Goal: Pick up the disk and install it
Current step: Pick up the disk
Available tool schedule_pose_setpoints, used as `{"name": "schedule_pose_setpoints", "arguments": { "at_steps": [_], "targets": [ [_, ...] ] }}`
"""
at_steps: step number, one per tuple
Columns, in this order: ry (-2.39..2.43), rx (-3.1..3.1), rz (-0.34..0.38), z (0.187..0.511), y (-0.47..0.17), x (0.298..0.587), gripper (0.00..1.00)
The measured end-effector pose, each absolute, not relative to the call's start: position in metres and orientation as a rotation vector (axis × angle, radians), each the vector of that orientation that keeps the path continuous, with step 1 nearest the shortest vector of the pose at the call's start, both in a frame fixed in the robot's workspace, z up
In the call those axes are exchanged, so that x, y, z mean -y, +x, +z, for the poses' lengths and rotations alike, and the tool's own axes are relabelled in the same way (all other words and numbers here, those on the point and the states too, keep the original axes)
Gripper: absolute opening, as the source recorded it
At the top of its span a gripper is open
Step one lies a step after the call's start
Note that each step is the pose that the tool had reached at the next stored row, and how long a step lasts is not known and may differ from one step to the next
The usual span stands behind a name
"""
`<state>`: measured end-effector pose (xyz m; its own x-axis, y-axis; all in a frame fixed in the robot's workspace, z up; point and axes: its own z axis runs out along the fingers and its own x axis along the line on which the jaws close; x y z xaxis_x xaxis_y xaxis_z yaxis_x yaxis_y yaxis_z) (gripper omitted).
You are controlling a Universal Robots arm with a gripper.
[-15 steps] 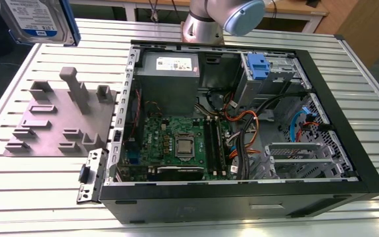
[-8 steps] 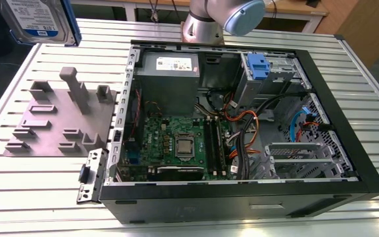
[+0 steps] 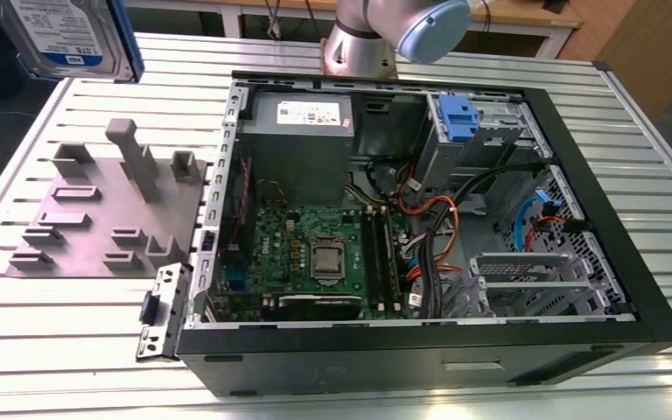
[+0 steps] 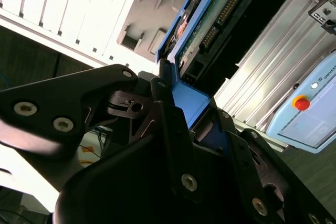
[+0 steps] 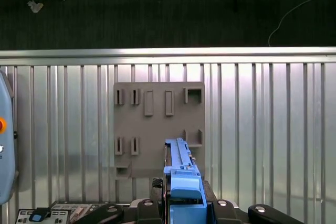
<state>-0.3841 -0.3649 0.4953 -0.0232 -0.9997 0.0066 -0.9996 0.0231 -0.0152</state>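
One gripper [image 4: 191, 109] apparently clamps one disk [image 3: 67, 39] (blue-railed) above one grey fixture [image 3: 91, 219].

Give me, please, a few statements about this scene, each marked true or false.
1. The tool grips the disk by its blue rail. True.
2. The disk sits inside the computer case. False: it is held in the air, off to the exterior view's left of the case.
3. The case lies open on the slatted table. True.
4. The grey plate lies at the exterior view's right of the case. False: it lies at its left.
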Motion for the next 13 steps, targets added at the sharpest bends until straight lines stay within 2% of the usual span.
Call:
{"name": "schedule_pose_setpoints", "arguments": {
  "at_steps": [13],
  "targets": [
    [-2.192,-2.243,-0.025,0.495,-0.370,0.372,0.36]
  ]
}}
